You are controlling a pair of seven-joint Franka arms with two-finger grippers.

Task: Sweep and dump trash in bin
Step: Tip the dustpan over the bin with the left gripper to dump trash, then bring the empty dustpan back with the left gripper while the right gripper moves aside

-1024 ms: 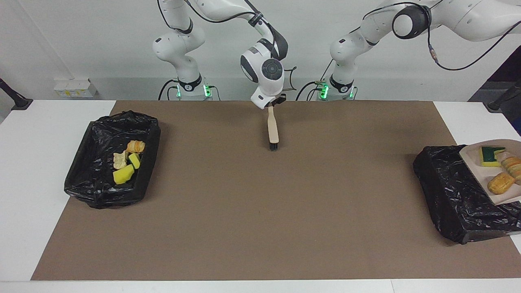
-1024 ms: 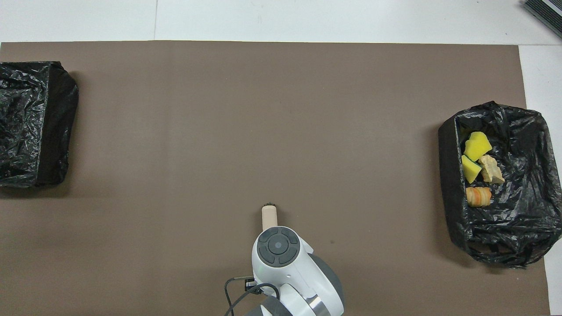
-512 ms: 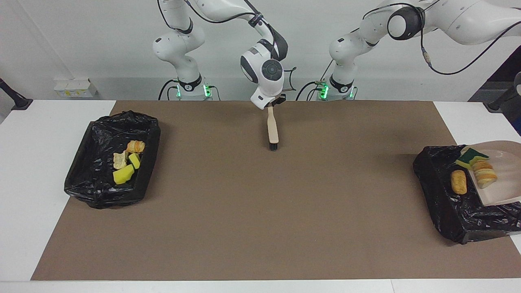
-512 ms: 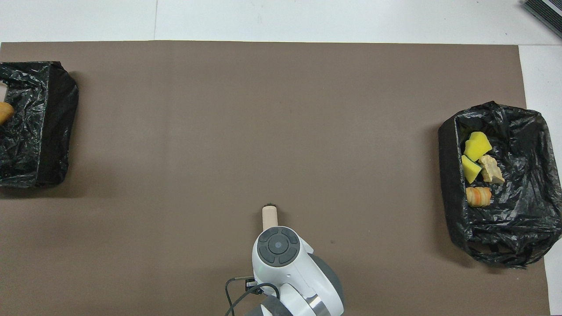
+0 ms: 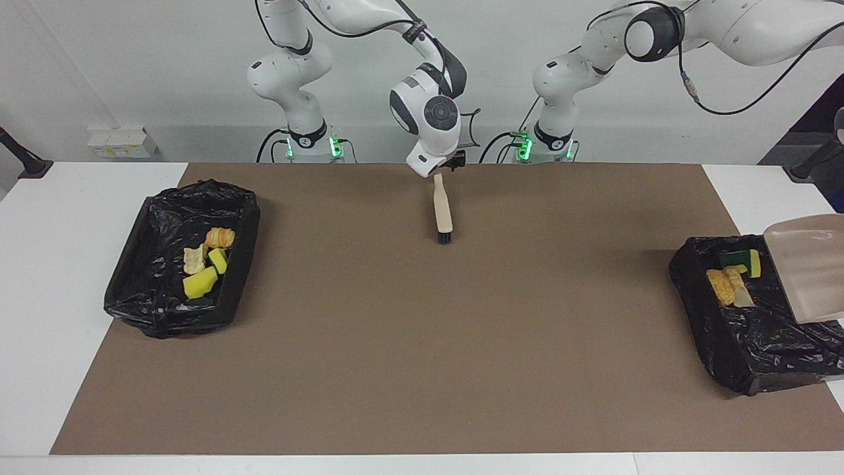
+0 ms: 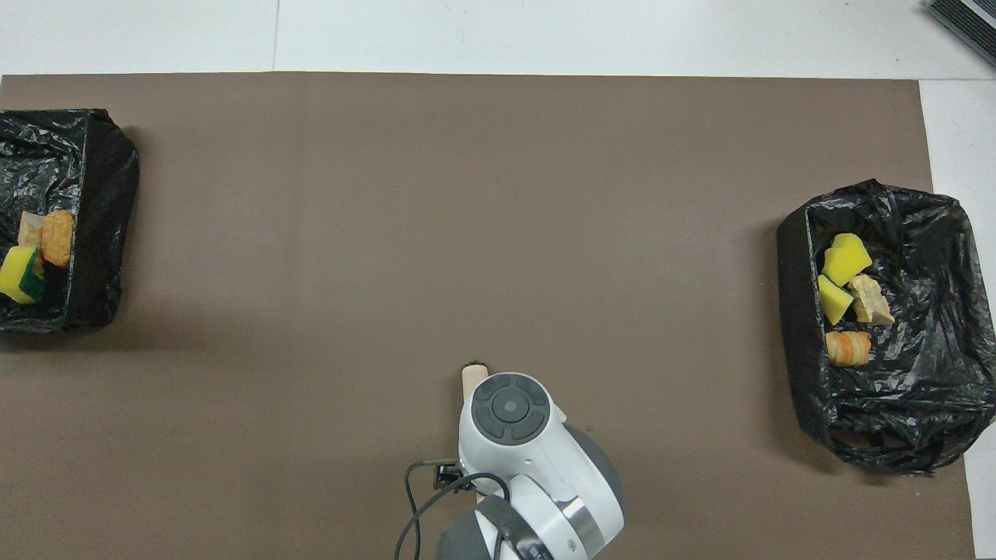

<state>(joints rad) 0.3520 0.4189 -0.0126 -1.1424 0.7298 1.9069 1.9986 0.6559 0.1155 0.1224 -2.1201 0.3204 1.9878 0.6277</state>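
A beige dustpan (image 5: 806,270) hangs steeply tilted over the black-lined bin (image 5: 745,343) at the left arm's end of the table. It holds nothing. The left gripper is out of view past the picture's edge. Trash lies in that bin: a green-and-yellow sponge (image 5: 742,260) (image 6: 19,272) and tan-orange pieces (image 5: 722,287) (image 6: 58,237). The wooden brush (image 5: 442,210) (image 6: 471,376) lies on the brown mat close to the robots, bristles pointing away from them. My right gripper (image 5: 440,170) is at the top of its handle.
A second black-lined bin (image 5: 151,290) (image 6: 918,389) sits at the right arm's end of the table. It holds yellow sponge chunks (image 6: 844,260) and bread-like pieces (image 6: 848,348). The brown mat (image 5: 422,343) covers most of the white table.
The dustpan has tipped up steeper and its sponge and bread pieces have slid off into the bin below. The right wrist has shifted slightly forward over the brush handle.
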